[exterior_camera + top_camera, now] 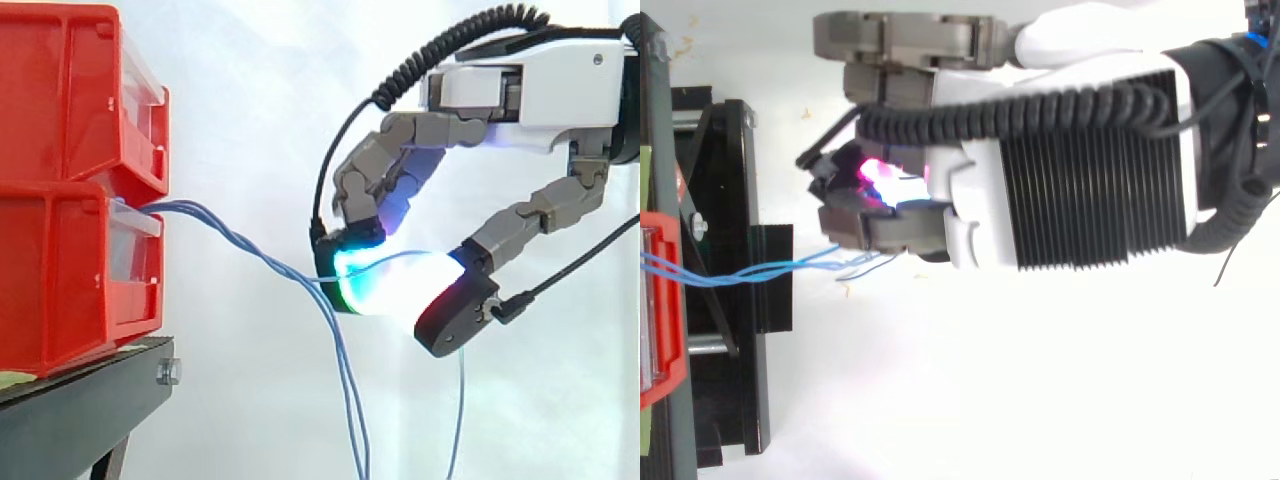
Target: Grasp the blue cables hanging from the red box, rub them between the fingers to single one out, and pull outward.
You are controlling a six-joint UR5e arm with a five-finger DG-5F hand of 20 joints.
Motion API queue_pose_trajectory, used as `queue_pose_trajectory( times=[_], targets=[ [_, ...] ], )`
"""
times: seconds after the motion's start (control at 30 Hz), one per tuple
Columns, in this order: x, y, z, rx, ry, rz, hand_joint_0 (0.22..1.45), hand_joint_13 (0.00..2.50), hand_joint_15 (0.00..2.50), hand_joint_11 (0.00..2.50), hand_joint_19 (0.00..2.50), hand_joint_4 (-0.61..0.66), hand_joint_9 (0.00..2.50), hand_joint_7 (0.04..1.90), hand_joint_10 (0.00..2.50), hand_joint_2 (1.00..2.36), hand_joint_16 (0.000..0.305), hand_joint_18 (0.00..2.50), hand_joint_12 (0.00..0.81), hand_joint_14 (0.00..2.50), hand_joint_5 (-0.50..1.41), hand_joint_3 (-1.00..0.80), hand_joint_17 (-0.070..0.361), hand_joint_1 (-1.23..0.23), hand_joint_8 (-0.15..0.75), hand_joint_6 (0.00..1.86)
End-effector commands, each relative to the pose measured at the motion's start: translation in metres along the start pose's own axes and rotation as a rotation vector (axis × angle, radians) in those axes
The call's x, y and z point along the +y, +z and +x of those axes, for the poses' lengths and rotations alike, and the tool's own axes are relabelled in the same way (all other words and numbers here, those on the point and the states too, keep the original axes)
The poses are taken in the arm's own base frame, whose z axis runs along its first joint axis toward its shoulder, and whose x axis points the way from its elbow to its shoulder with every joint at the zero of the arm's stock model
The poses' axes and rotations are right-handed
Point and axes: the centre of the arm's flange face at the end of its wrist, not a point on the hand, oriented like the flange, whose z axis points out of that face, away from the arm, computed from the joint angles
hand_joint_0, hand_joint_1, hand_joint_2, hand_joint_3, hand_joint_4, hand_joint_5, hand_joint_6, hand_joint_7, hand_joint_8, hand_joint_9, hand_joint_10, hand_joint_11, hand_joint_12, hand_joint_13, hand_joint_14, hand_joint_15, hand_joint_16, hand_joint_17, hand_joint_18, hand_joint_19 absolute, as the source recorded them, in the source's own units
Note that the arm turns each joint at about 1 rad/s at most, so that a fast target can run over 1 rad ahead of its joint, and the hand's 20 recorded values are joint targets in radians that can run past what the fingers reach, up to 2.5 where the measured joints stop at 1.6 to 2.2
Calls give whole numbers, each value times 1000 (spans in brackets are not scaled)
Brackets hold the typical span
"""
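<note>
**Blue cables pinched out from the red box**

Blue cables (240, 243) come out of the front of the red box (60, 270). This red box is the lower of two. Another red bin (70, 90) sits on top of it, and a black stand (80, 400) is under it. A white curtain (250, 100) hangs behind the red box.

The cables leave the red box twisted together and slope down, away from it. A little way out from the box they split up. Most of them drop straight down in a loose bunch. One thin cable (461, 400) goes on farther from the box, into the hand (540, 90).

The hand is out in front of the red box and not touching it. Its fingers (352, 245) curl down and its thumb (455, 310) comes up under them. They pinch that one cable between the glowing pads. Past the thumb, on the side away from the box, the end of this cable hangs down loose.

From above, the cables (750, 270) run from the red box across to the fingers of the hand (1090, 170).
</note>
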Motion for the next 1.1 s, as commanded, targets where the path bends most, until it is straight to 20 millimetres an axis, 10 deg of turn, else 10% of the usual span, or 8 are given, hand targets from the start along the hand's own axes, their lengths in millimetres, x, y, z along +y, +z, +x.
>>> queue_pose_trajectory(
  times=[0.0,1.07],
  targets=[
    [-1,-5,6,55,689,62,602,813,630,756,496,57,986,1026,20,1016,43,633,335,26,-132,-244,96,-773,241,910],
    [2,-16,-25,81,1808,315,597,815,627,736,505,58,990,1030,22,1016,43,632,340,26,-131,-253,96,-770,239,906]
  ],
)
